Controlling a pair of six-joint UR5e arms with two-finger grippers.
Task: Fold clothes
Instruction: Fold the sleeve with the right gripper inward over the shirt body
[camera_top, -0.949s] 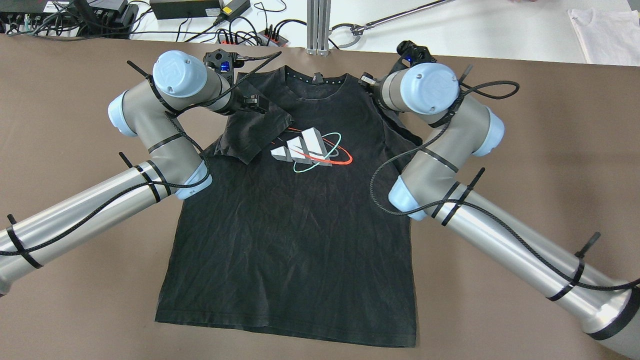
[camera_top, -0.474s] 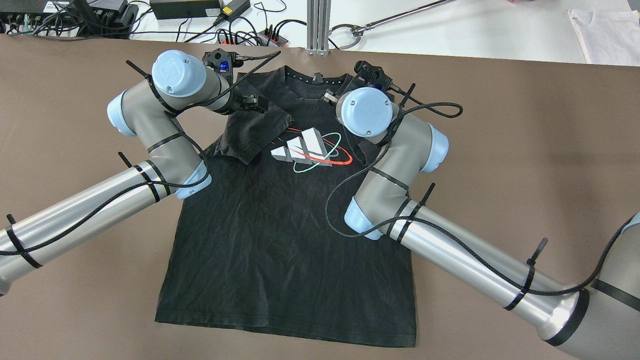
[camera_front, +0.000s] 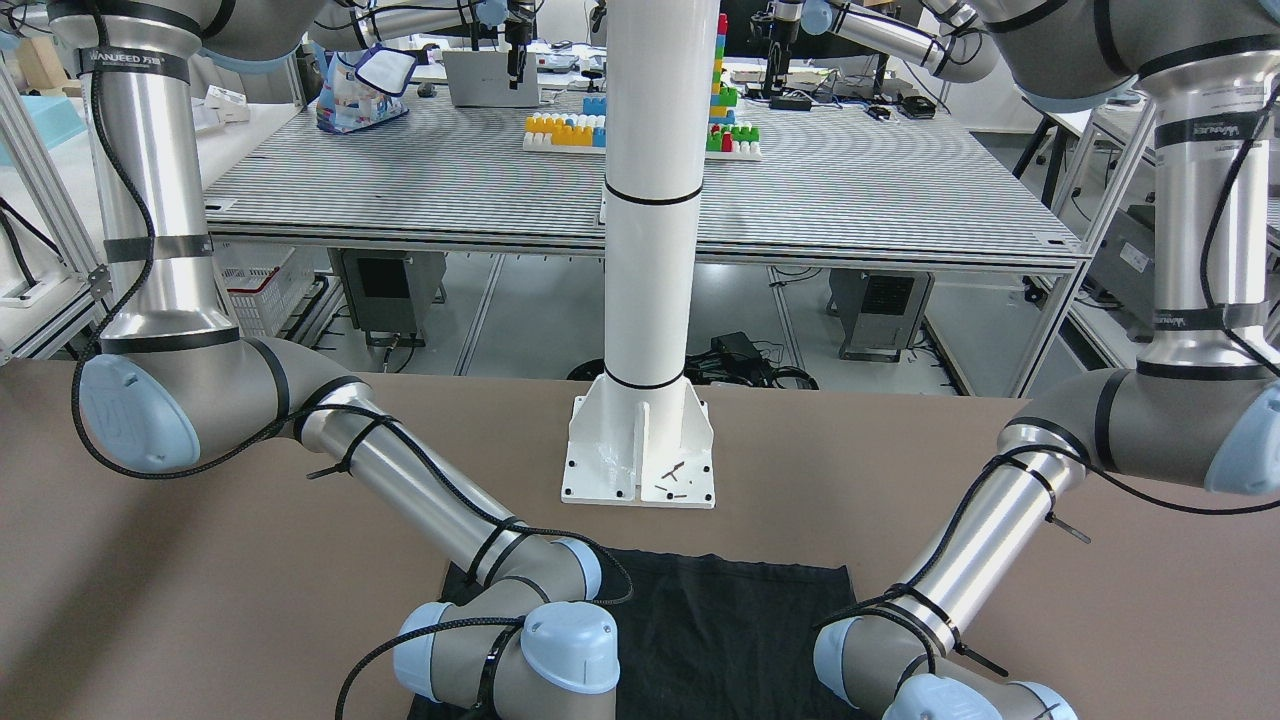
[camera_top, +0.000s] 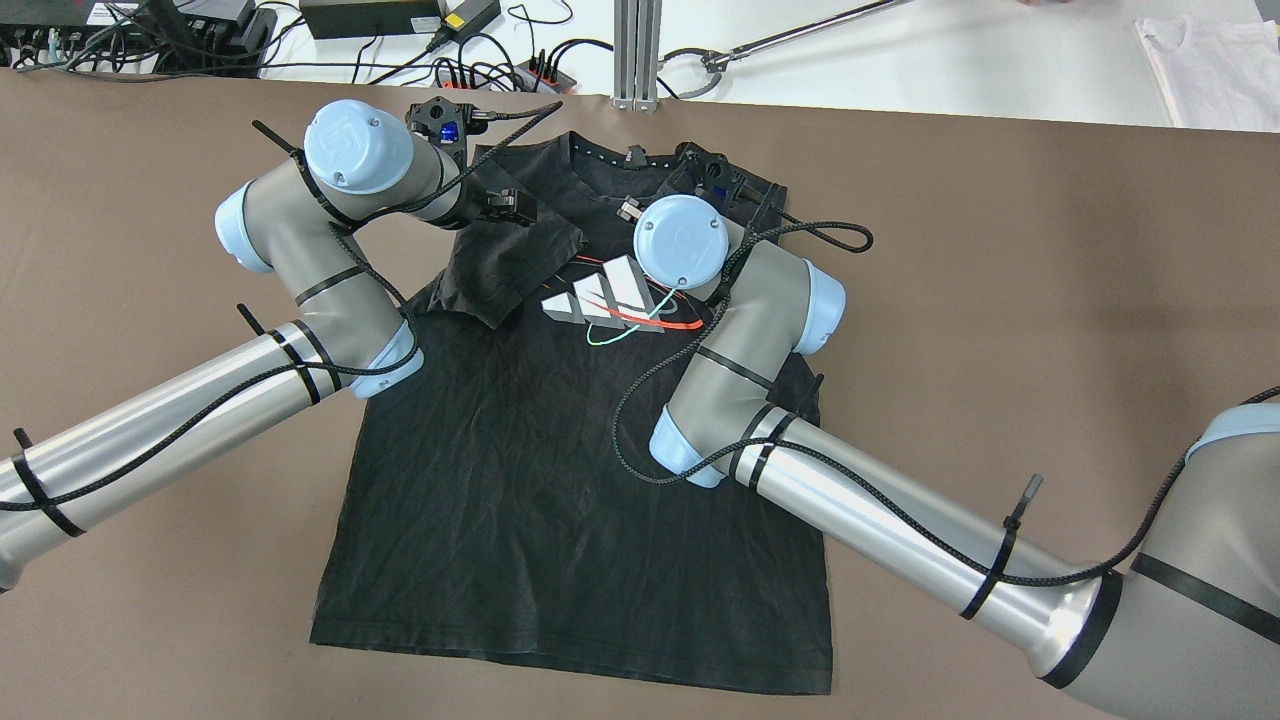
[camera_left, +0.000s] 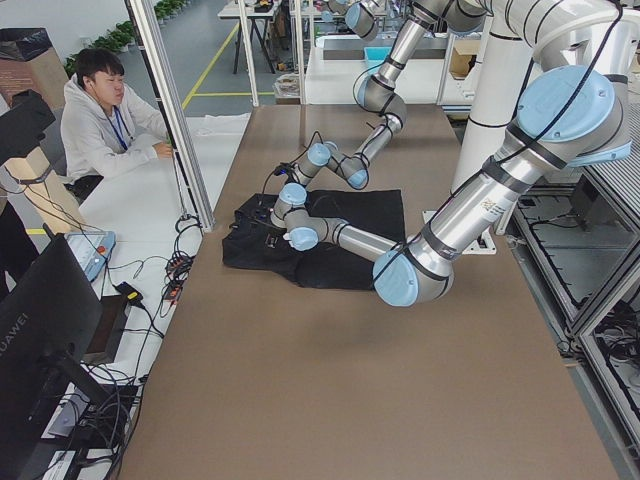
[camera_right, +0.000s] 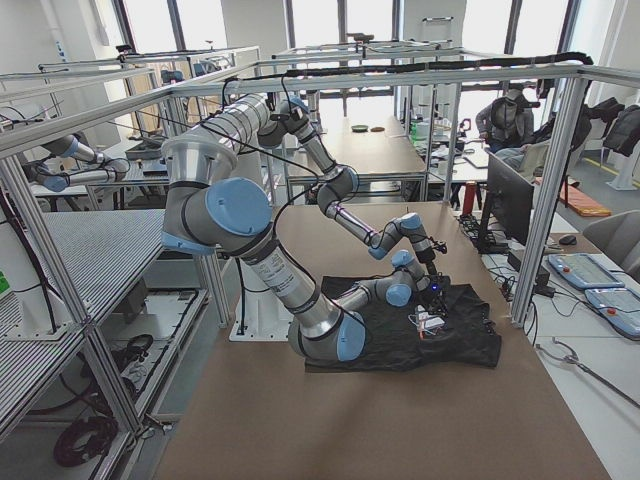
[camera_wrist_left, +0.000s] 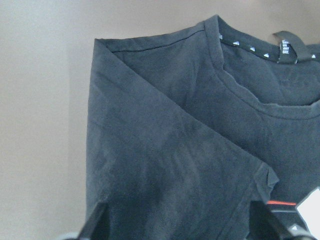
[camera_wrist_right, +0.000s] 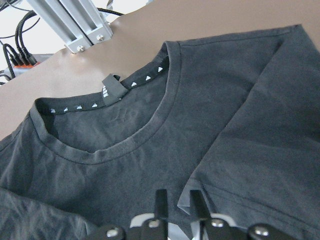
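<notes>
Black clothes (camera_top: 560, 480) carry a white, red and teal logo (camera_top: 600, 298) on a brown table (camera_top: 1000, 250).

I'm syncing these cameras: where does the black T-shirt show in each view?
Front-facing: T-shirt bottom centre, hem end only.
Overhead: T-shirt centre, collar at top.
Exterior left: T-shirt centre.
Exterior right: T-shirt lower centre-right.
Left wrist: T-shirt fills the right side.
Right wrist: T-shirt fills the lower frame.
Shared landmark: collar loop, in overhead and both wrist views.

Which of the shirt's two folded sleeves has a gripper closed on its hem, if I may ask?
The right sleeve: the right gripper pinches its hem corner, while the left gripper stands open above the left sleeve.
</notes>
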